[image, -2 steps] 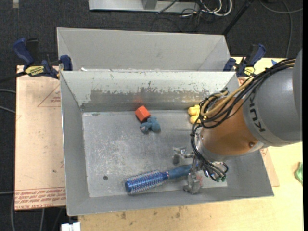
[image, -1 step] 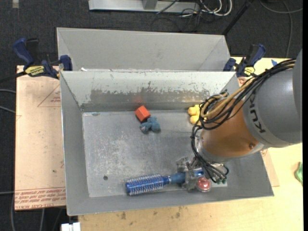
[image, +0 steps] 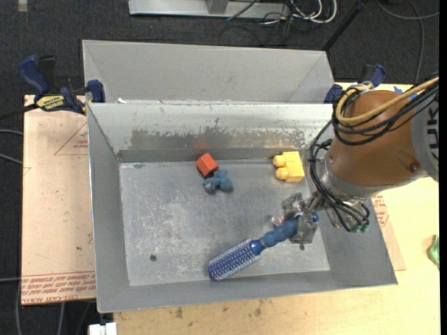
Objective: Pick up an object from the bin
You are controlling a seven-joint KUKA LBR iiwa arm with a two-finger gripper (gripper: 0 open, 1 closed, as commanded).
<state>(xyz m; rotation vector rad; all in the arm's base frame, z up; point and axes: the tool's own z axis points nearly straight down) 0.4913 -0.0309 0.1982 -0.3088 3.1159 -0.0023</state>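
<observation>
A blue hairbrush (image: 241, 255) lies flat on the floor of the grey bin (image: 167, 222), in the lower right part of the camera view. It lies on a slant. Its bristled head points down and left, near the bin's lower wall, and its handle runs up and right.

The handle's far end reaches the end effector (image: 299, 222), which sits low over the floor at the bin's right side, right at the tip of the handle. From my remote station I cannot tell how far the end effector is open, nor whether it has hold of the handle. The metal parts and the handle's end overlap in the view, and I cannot see where one stops and the other starts.

Above the end effector I see the arm's bulky orange cover (image: 370, 145) hanging over the bin's right wall, with dark cables (image: 323, 180) looping down along its left flank.

Three smaller things lie along the far side of the floor, well apart from the hairbrush. A yellow block (image: 288, 166) sits close under the back wall, just left of the cover. Further left, an orange block (image: 206, 164) lies with a blue-grey lump (image: 220, 182) just beside it, at its lower right. I cannot make out whether the two touch.
</observation>
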